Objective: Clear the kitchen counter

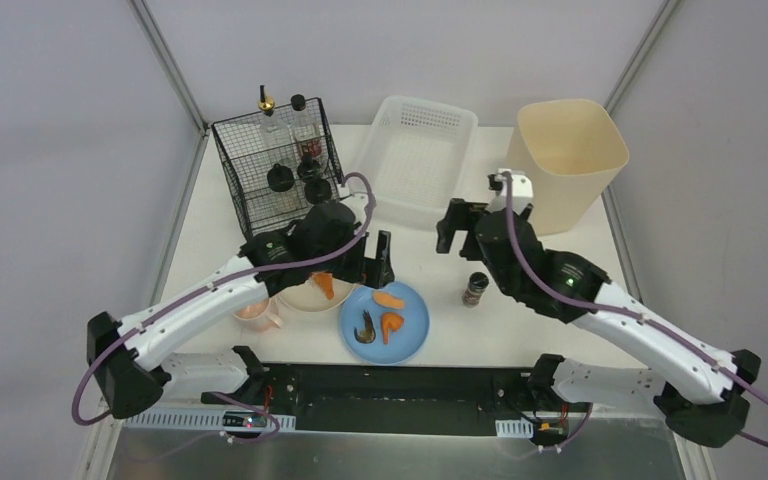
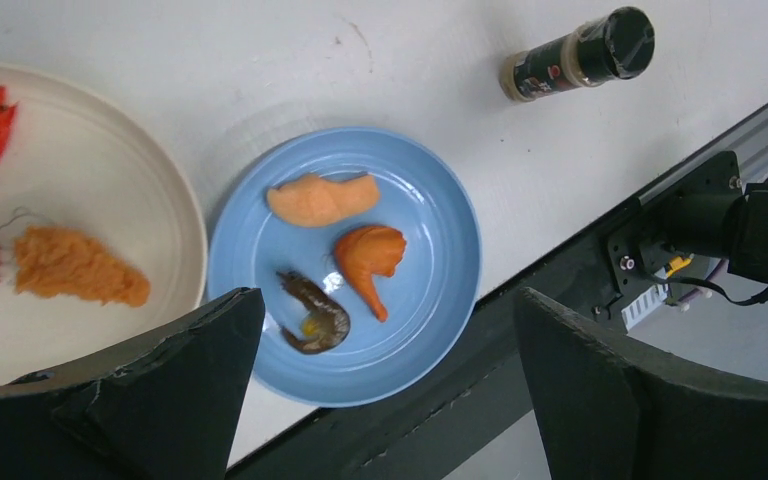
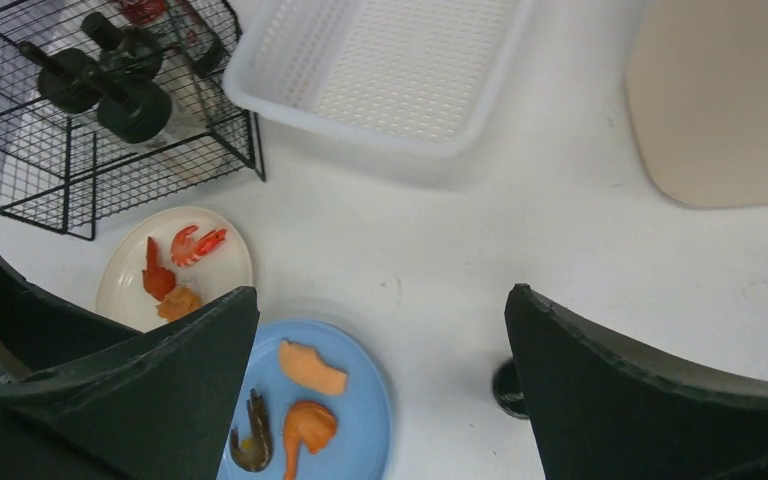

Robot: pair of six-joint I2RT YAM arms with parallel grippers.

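Plate [image 1: 412,337] (blue) on kitchen counter [image 1: 460,335]

A robot lab cell staged as a kitchen: bare grey panels [image 1: 50,150] and aluminium posts [image 1: 168,62] enclose the kitchen counter [image 1: 415,265], with the left arm [image 1: 200,300] and right arm [image 1: 625,312] bolted at its near edge.

- From above, my left arm [image 1: 210,298] covers most of the cream plate [image 1: 303,301]; only its near rim shows.
- The pink cup [image 1: 257,316] sits partly under that arm.
- A finger [image 3: 640,400] of my right tool [image 3: 382,292] hides nearly all of the spice jar [image 3: 505,388].
- The beige bin [image 3: 720,110] runs off that wrist picture's top and right edges.
- The jar's label is too small to read.
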